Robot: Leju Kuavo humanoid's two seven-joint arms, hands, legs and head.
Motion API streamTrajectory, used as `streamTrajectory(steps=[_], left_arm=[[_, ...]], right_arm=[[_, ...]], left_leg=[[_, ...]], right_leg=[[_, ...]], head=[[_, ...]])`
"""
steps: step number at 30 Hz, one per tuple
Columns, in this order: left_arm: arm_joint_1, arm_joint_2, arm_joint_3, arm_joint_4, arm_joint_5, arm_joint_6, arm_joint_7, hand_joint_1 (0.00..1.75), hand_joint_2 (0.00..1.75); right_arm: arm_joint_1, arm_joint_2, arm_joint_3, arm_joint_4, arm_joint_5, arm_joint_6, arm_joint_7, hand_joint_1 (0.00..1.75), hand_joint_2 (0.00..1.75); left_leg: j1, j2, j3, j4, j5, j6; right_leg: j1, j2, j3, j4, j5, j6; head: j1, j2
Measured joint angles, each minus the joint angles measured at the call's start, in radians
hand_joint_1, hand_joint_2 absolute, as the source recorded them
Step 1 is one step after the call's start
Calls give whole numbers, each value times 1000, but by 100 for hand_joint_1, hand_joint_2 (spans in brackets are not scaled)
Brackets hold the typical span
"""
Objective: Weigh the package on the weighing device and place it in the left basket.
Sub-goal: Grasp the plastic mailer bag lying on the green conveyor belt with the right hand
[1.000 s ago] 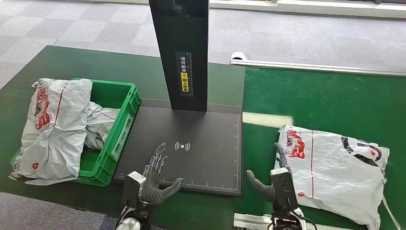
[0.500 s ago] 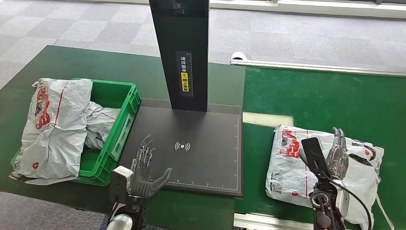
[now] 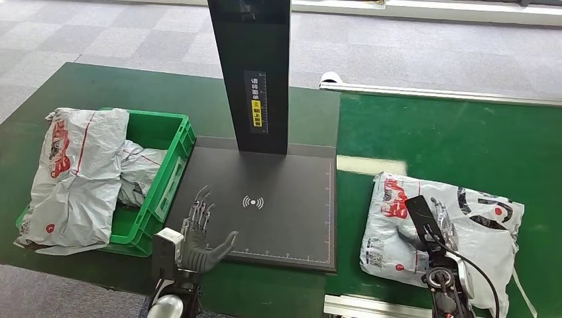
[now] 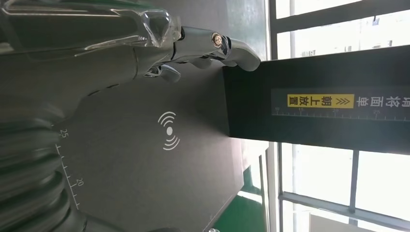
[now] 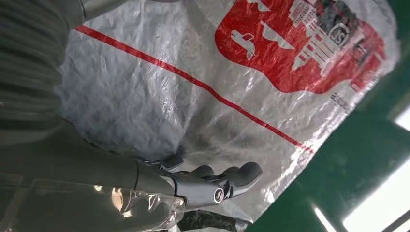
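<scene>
A white plastic package [image 3: 464, 228] with red print lies on the green belt at the right; up close its crinkled skin [image 5: 232, 101] shows a red line and logo. My right hand [image 3: 432, 224] lies on top of it near its left half, fingers [image 5: 220, 180] stretched over the plastic and thumb apart, with no grip that I can see. The black weighing plate [image 3: 278, 192] sits in the middle, bare. Over its front left corner hovers my left hand [image 3: 199, 232], fingers spread and holding nothing. At the left is the green basket [image 3: 166, 136].
The scale's black column [image 3: 255, 73] rises at the back of the plate, and the left wrist view shows its yellow label [image 4: 319, 100]. Two white packages [image 3: 76, 169] fill the basket and spill over its left rim. A steel rail [image 3: 437, 93] edges the belt.
My right hand went from the package's left edge up over it and has come down onto its top; the package has bunched slightly leftward. My left hand drew back a little to the left.
</scene>
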Motion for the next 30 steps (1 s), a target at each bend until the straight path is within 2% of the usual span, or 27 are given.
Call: streamTrajectory(steps=[14,15,16,18,19,21,26,30], left_arm=[[-11,0,0,2,1,2,11,0,175],[-11,0,0,2,1,3,14,0,175],[-10,0,0,2,1,4,17,0,175],[-10,0,0,2,1,6,22,0,175],[-9,0,0,2,1,7,24,0,175],[-8,0,0,1,1,10,27,0,175],[2,0,2,-5,-2,14,33,0,175],[9,0,3,-14,-3,15,34,0,175]], right_arm=[[-42,-13,7,117,14,49,34,0,175],[-46,-13,11,126,18,52,42,13,175],[-49,-13,14,133,21,52,49,49,175],[-53,-13,20,139,24,50,62,134,175],[-54,-12,23,140,25,47,68,164,175],[-55,-10,27,140,26,35,75,175,175],[-43,-6,28,103,14,-17,74,175,175],[-2,2,28,15,-11,-63,71,175,175]], left_leg=[[0,0,0,0,0,0],[0,0,1,0,0,0],[0,0,1,0,0,0],[0,0,1,0,0,0],[0,0,1,0,0,0],[0,0,1,0,0,0],[0,0,1,0,0,0],[0,0,0,0,0,0]], right_leg=[[0,0,0,0,0,0],[0,0,0,0,0,0],[0,0,1,0,0,0],[0,0,1,0,0,0],[0,0,1,0,0,0],[0,0,1,0,0,0],[0,0,1,0,0,0],[0,-1,1,0,0,0]], head=[[0,0],[0,0],[0,0],[0,0],[0,0],[0,0],[0,0],[0,0]])
